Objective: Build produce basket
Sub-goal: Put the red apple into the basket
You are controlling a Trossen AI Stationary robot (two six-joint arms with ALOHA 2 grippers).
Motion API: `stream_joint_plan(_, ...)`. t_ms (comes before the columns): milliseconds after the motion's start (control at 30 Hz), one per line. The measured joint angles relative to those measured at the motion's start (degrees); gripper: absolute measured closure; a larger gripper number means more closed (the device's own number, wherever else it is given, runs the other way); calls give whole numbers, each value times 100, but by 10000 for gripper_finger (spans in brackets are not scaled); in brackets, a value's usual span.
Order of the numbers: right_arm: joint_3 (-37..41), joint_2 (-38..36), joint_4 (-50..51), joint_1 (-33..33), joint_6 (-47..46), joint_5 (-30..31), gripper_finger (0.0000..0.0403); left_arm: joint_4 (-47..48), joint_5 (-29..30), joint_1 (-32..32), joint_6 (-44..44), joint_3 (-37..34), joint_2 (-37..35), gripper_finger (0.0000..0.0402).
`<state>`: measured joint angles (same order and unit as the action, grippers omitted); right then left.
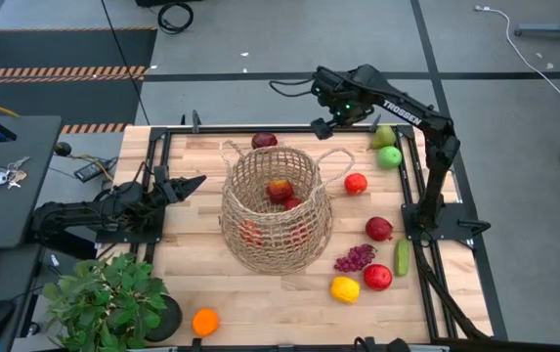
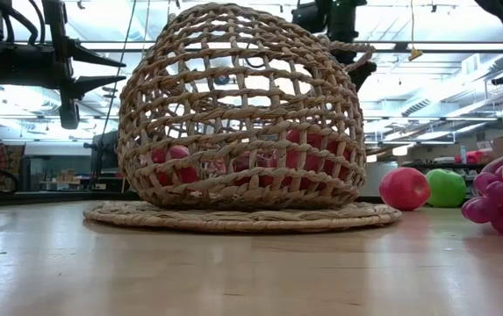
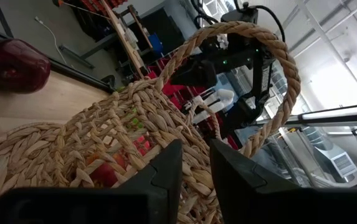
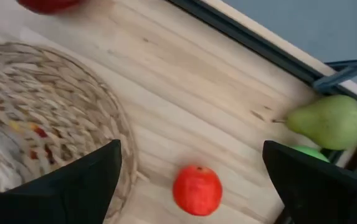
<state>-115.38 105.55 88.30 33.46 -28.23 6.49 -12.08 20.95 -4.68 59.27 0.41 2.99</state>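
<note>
The tan wicker basket [image 1: 276,205] stands upright mid-table on its flat woven base [image 2: 242,216], with several red fruits [image 1: 280,190] inside. My right gripper [image 1: 323,125] hangs open above the table's far side, pointing down, with nothing between its fingers; a red apple [image 4: 197,190] lies on the table below it. A green pear [image 4: 331,121] and a green apple [image 1: 390,156] lie to the right of that apple. My left gripper [image 1: 196,183] waits part open to the left of the basket, apart from it, pointing at the basket's loop handle [image 3: 271,68].
More produce lies around: a dark red apple [image 1: 264,141] at the far edge, and at the right a red fruit [image 1: 379,229], purple grapes [image 1: 355,258], a cucumber [image 1: 401,257], a yellow bell pepper and another red apple [image 1: 377,278]. An orange [image 1: 204,321] and a potted plant [image 1: 108,303] sit near left.
</note>
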Motion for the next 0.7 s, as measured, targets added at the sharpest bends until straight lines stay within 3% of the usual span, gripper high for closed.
stream_joint_plan(700, 17, -1379, 167, -354, -298, 1241, 11, -2, -2, -1, 0, 1, -1, 312)
